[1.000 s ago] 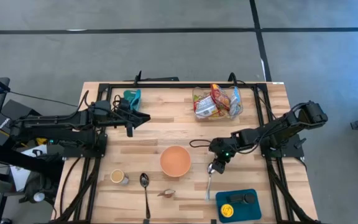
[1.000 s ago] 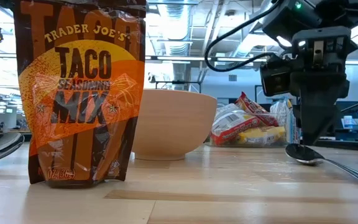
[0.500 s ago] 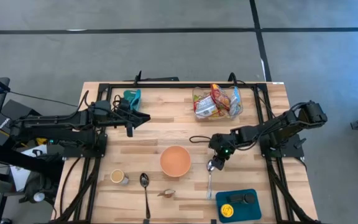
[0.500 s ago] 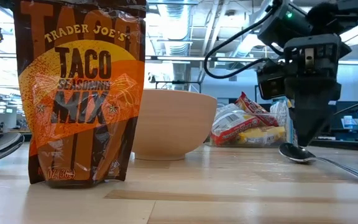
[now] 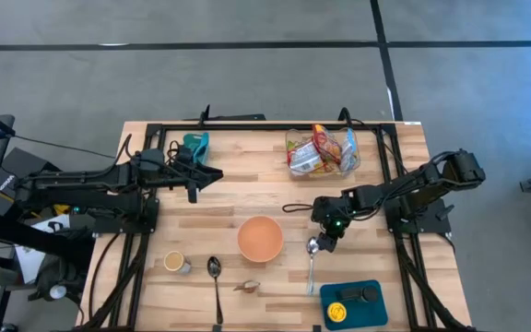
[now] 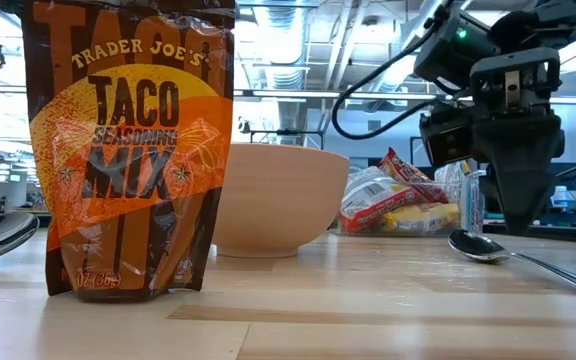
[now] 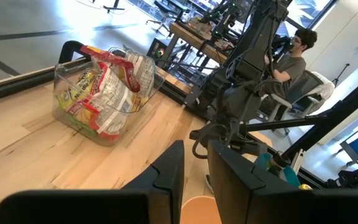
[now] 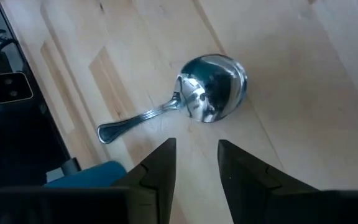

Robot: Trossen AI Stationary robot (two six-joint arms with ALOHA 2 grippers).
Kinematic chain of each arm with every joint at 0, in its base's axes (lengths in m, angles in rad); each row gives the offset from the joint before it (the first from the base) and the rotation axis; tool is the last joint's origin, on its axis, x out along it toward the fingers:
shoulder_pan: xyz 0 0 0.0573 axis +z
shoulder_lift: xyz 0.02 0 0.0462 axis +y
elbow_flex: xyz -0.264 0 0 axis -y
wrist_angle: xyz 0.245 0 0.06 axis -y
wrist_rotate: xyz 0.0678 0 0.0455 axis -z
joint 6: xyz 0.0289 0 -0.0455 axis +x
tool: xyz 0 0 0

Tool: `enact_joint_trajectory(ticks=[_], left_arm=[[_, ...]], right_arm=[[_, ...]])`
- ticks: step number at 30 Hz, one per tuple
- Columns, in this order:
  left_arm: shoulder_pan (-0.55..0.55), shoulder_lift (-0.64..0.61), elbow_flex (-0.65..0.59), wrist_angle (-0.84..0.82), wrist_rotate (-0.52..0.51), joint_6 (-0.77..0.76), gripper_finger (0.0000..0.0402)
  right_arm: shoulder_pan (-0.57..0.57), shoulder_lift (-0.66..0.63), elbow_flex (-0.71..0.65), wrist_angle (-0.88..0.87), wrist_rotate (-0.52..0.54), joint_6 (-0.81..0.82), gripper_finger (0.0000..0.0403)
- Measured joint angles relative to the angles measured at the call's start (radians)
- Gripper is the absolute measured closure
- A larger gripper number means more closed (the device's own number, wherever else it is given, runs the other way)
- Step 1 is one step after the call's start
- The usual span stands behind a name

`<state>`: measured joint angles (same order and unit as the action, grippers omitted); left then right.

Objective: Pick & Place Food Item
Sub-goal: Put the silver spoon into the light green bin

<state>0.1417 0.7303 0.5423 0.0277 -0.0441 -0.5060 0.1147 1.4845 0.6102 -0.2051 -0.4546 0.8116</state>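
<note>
- The right gripper (image 5: 328, 242) hangs above the wooden table (image 5: 247, 198), just past the bowl end of a metal spoon (image 5: 311, 261); its 2 dark fingers (image 8: 160, 163) stand a little apart with nothing between them, clear of the spoon.
- In the right wrist view the spoon (image 8: 194, 102) lies flat on the wood, its shiny rounded bowl facing up and mirroring the gripper, its slim handle ending near a blue tray corner.
- In the low view the same gripper (image 6: 515, 215) points down just behind the spoon bowl (image 6: 478, 246), not touching it.
- The food items sit in a clear plastic bin (image 5: 322, 150) at the far side of the table, well apart from the right gripper: crinkled snack packets in red, yellow and silver (image 7: 107, 87).
- A round, smooth peach bowl (image 5: 260, 238) sits just beside the spoon, on its left-arm side.
- The left gripper (image 5: 206, 175) waits over the far left part of the table beside a teal object (image 5: 194, 143); its 2 fingers (image 7: 169, 171) show a narrow gap and hold nothing.
- A glossy orange and brown taco seasoning pouch (image 6: 128, 150) stands upright close to the low camera.
- A second spoon (image 5: 216, 281), a small cup (image 5: 175, 262) and a blue tray (image 5: 353, 304) lie along the near edge.
- A seated person (image 7: 294, 56) shows beyond the table.
</note>
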Motion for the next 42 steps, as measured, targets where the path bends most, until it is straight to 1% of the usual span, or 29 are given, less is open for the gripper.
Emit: enact_joint_trajectory(ticks=[8, 15, 20, 26, 42], left_arm=[[0.0, 0.0, 0.0, -0.001, 0.0, 0.001, 0.0335], [0.0, 0.0, 0.0, -0.001, 0.0, 0.002, 0.0335], [0.0, 0.0, 0.0, -0.001, 0.0, 0.002, 0.0335], [0.0, 0.0, 0.0, -0.001, 0.0, 0.003, 0.0335], [0.0, 0.0, 0.0, -0.001, 0.0, 0.003, 0.0335]], right_arm=[[-0.031, 0.0, 0.0, -0.004, -0.015, -0.007, 0.029], [-0.054, 0.0, 0.0, -0.004, 0.04, -0.05, 0.029], [-0.068, 0.0, 0.0, 0.015, 0.06, -0.064, 0.029], [-0.067, 0.0, 0.0, 0.072, 0.06, -0.079, 0.029], [-0.062, 0.009, 0.0, 0.052, 0.058, -0.081, 0.029]])
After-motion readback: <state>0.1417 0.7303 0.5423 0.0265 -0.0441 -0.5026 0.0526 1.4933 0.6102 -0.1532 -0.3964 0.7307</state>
